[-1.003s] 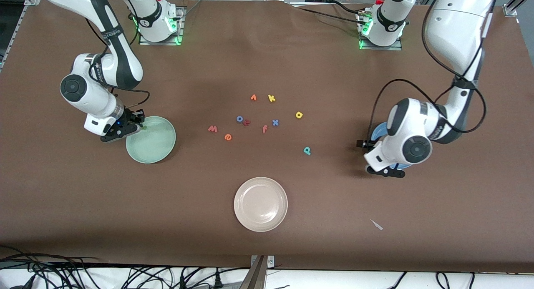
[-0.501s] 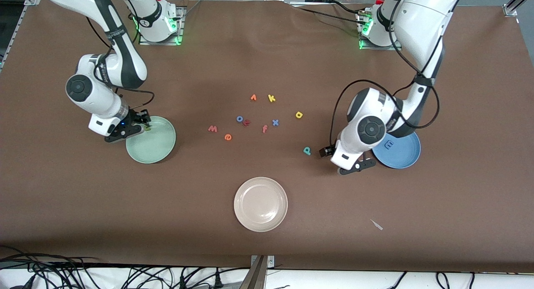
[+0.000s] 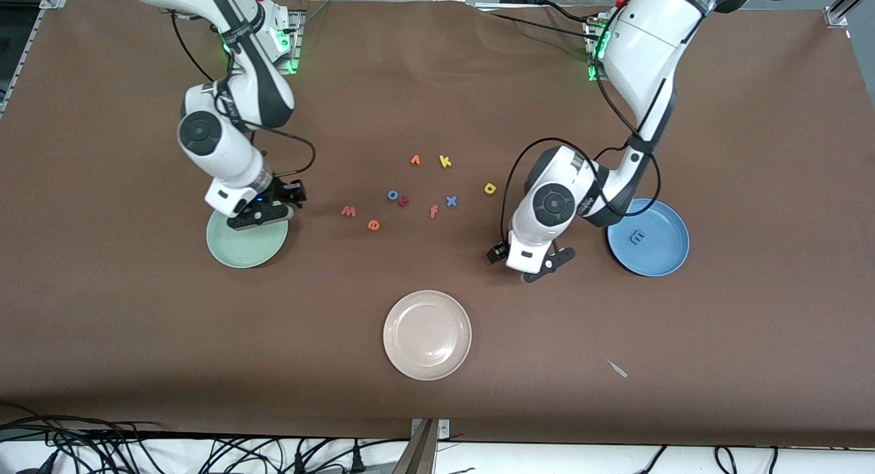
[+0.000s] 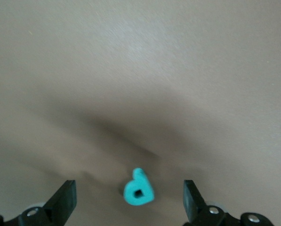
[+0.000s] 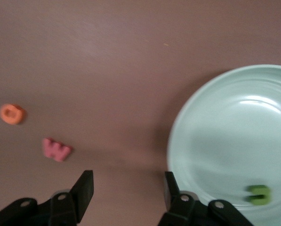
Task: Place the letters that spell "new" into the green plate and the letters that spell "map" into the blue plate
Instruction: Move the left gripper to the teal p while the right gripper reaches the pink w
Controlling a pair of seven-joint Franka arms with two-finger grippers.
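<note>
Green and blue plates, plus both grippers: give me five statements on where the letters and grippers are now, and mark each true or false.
1. The green n lies in the green plate. True.
2. The blue m lies on the bare table. False: it lies in the blue plate.
3. The left gripper is open over the teal p. True.
4. The right gripper is shut on the pinkish-red w. False: it is open and empty, and the w lies on the table.
5. The beige plate holds the orange e. False: it holds nothing; the e lies beside the w.

Green n [image 5: 259, 194] lies in green plate [image 3: 229, 249]; blue m [image 3: 637, 238] in blue plate [image 3: 666, 254].
</note>
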